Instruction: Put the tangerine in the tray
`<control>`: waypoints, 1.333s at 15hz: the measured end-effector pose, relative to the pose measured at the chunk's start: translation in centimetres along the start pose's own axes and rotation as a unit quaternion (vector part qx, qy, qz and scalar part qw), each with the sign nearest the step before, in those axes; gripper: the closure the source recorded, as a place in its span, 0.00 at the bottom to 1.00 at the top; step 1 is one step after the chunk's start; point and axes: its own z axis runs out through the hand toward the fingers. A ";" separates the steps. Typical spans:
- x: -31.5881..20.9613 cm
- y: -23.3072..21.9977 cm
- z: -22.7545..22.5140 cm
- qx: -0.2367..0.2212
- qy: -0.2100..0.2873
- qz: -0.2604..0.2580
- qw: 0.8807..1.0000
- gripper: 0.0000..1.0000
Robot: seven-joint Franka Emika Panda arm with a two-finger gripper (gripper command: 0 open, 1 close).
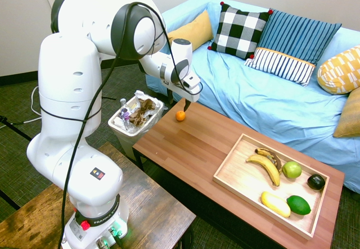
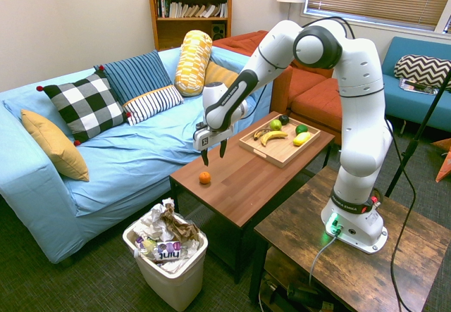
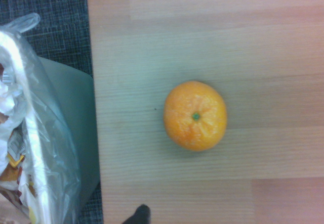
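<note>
- First exterior view: the small, round, bright-orange tangerine [image 1: 180,116] is sitting on the reddish-brown wooden tabletop [image 1: 197,142], near the end beside the pale bin [image 1: 136,126] with its crumpled brown paper and plastic, and it's well apart from the tray!
- Over at the other end, the shallow rectangular tray of pale wood [image 1: 247,200] is holding a crowd of fruit: a yellow banana [image 1: 266,167], a browner banana [image 1: 271,157] lying right beside it, a round green apple [image 1: 292,170], a dark, nearly black fruit [image 1: 316,182], a deep-green oval fruit [image 1: 298,205] and an elongated yellow fruit [image 1: 275,204].
- Second exterior view: the white arm is reaching across the table, and its two-finger gripper [image 2: 214,155] is hovering above the wood close to the tangerine, its dark fingers standing wide apart, gripping nothing!
- Wrist view: the tangerine is showing its dimpled peel and little green stem spot, lying on the bare wood, while the clear plastic liner [image 3: 50,128] of the bin is glinting beyond the table edge.
</note>
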 end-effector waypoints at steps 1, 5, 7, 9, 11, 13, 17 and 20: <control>0.0 -0.8 1.1 -0.004 -0.002 0.000 1.000 0.00; 1.4 -2.7 5.3 -0.017 -0.004 0.009 1.000 0.00; 2.0 -3.0 7.1 -0.024 -0.007 0.013 1.000 0.00; 2.2 -3.5 8.9 -0.029 -0.010 0.013 0.999 0.00; 2.4 -3.8 10.2 -0.034 -0.012 0.013 0.999 1.00; 2.6 -4.0 11.0 -0.035 -0.012 0.014 0.999 1.00; 3.0 -4.3 11.0 -0.033 -0.013 0.018 0.999 1.00; 2.6 -4.2 11.3 -0.042 -0.022 0.020 0.999 1.00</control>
